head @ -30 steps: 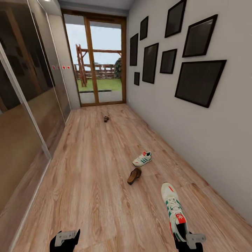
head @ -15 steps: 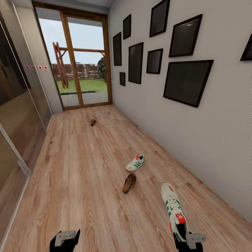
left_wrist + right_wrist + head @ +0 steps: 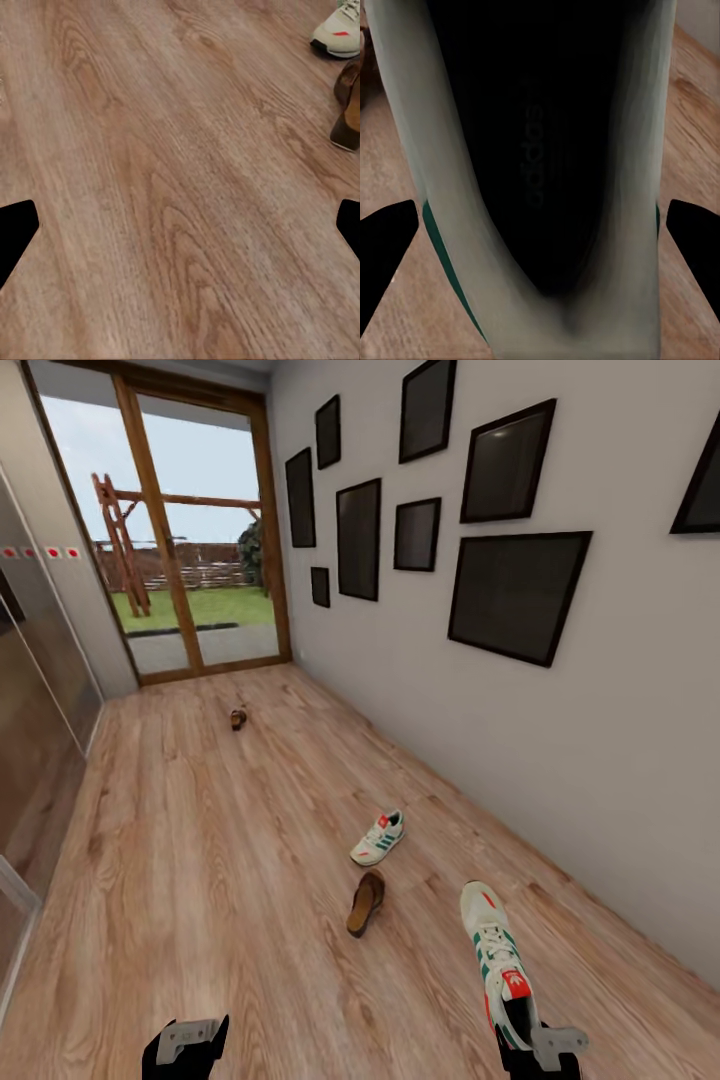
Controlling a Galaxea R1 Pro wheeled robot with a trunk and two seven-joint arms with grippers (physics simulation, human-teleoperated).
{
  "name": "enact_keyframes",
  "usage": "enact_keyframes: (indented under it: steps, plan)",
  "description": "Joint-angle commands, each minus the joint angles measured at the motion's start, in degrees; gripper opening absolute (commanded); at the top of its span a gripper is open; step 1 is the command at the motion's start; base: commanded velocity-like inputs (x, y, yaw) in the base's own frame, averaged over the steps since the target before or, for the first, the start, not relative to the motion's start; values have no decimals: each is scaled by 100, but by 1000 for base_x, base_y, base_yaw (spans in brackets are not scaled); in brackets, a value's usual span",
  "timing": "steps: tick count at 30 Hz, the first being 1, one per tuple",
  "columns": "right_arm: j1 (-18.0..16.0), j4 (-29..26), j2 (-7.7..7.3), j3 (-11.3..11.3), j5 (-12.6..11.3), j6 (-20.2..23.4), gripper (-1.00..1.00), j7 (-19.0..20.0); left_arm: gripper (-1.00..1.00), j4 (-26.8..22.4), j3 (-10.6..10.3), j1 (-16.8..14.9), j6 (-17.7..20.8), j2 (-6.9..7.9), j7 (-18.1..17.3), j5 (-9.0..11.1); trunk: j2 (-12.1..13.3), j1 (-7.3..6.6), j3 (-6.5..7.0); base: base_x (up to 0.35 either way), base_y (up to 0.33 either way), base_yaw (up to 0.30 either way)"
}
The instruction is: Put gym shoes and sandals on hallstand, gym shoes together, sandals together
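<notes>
The right claw point(image 3: 540, 1050) grips a gym shoe point(image 3: 497, 960) by its heel, toe pointing ahead above the corridor floor point(image 3: 200, 860); the left claw point(image 3: 185, 1045) hangs spread and empty. Ahead lie the second sneaker point(image 3: 378, 838), a sandal point(image 3: 365, 903) just beside it, and another sandal point(image 3: 238, 718) far off. The heel-only hold could let the shoe swing loose while the robot travels.

"adidas" printed on held gym shoe point(image 3: 540, 165) insole.

We see light brown wood-plank floor point(image 3: 200, 860), pale grey wall point(image 3: 600, 760) with black picture frames point(image 3: 515, 595), wood-framed glass door point(image 3: 175, 540), daylight.
</notes>
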Motion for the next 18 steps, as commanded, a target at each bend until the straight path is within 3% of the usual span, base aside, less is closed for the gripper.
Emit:
enact_keyframes:
  steps: [1,18]
  plan:
    - [-3,1,2,-16,32,-16,-100,1,100,6,34,-4,-14,-4,-51,-1,-2,1,-5,186,256,-38]
    - [-3,0,-6,-16,43,-16,-100,11,100,8,34,-4,-14,-6,-51,-1,-2,1,-5,182,231,-6]
